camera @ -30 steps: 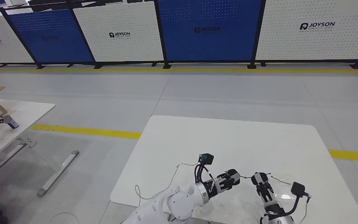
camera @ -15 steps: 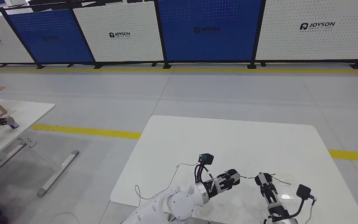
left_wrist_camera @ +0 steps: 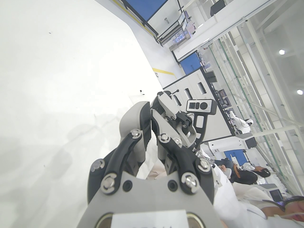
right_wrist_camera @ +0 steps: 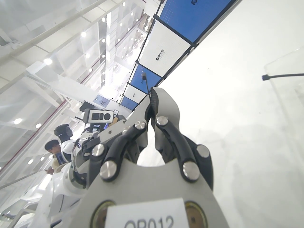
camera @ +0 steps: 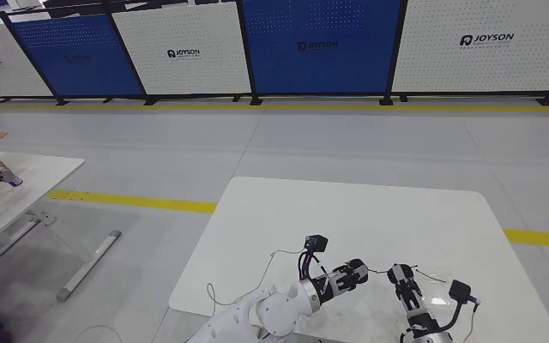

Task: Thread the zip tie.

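Zip tie [right_wrist_camera: 144, 75] is pinched in right gripper [right_wrist_camera: 152, 94], head past its tips; left gripper [left_wrist_camera: 151, 116] is held alongside, pressed together.

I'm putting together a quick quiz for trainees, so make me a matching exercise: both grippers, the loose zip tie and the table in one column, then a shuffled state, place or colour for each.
Things
1. left gripper
2. right gripper
3. loose zip tie
4. table

States
A. resting on the clear tray
B. white
C. jaws shut on a black zip tie, its head past the tips
D. jaws shut on a black zip tie, no head past the tips

Pairs: 1-D, 2-C, 3-A, 4-B
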`<state>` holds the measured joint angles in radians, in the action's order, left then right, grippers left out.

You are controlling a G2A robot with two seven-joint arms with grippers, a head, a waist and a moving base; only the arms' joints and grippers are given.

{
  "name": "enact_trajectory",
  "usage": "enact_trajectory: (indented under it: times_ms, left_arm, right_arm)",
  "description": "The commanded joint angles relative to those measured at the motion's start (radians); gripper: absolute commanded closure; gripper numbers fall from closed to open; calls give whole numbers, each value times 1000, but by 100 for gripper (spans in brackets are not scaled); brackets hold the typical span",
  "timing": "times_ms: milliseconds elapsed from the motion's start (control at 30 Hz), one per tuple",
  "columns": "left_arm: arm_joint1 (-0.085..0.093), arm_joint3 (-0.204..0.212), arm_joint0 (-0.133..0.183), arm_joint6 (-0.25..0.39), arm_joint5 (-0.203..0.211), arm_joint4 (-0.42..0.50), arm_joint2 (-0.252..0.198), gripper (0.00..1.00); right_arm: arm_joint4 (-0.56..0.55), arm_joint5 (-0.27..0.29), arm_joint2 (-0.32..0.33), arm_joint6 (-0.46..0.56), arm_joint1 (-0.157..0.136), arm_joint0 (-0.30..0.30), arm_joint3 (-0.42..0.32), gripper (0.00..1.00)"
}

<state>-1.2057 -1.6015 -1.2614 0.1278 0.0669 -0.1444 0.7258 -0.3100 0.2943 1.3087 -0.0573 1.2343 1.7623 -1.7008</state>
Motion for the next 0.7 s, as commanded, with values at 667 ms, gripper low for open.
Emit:
enact_trajectory:
  times_ms: [667]
  left_arm:
    - [0, 0, 0, 0, 0, 0, 0, 100]
  right_arm:
    - [-3, -7, 9, 9, 6, 0, -4, 100]
